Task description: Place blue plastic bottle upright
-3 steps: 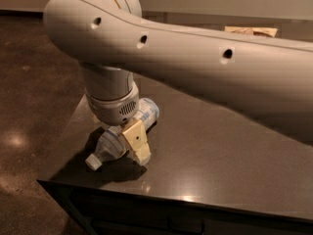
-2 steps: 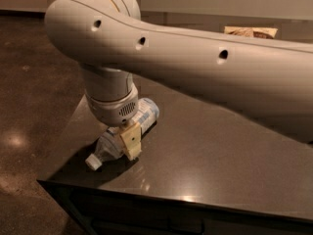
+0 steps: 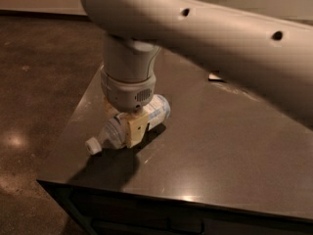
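The jaws have closed onto the one blue plastic bottle [image 3: 157, 112] and hold it just above the table [image 3: 220, 153].

We see the gripper [image 3: 123, 126] low over the table's [image 3: 220, 151] left front corner, covering the midsection of the held blue plastic bottle [image 3: 159, 110]; label text is unreadable. The arm [image 3: 220, 38] exits the right edge and partly hides a small object [image 3: 215, 76] behind it.
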Robot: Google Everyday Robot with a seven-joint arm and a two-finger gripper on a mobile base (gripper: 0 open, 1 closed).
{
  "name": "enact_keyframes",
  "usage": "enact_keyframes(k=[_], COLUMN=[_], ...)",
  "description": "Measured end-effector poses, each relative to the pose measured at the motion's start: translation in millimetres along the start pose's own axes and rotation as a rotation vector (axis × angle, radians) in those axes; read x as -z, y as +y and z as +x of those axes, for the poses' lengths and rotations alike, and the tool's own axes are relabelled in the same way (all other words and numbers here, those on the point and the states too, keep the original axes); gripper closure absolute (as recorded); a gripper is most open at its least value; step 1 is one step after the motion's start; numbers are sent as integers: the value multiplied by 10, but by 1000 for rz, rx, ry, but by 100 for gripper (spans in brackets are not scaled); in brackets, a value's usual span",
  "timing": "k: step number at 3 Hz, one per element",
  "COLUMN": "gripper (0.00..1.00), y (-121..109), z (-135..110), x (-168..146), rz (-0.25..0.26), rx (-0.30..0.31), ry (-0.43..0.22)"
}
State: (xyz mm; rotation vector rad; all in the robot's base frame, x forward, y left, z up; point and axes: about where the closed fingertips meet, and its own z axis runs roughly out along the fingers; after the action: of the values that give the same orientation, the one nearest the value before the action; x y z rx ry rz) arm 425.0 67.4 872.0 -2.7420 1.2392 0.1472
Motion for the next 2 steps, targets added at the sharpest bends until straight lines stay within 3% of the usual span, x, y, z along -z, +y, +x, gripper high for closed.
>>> enact_keyframes(k=[1,2], gripper=[100,100], y=[55,54], z=[-4,91], x=[464,883], rz=[82,110], rx=[-57,-158], ry=[-119,-351])
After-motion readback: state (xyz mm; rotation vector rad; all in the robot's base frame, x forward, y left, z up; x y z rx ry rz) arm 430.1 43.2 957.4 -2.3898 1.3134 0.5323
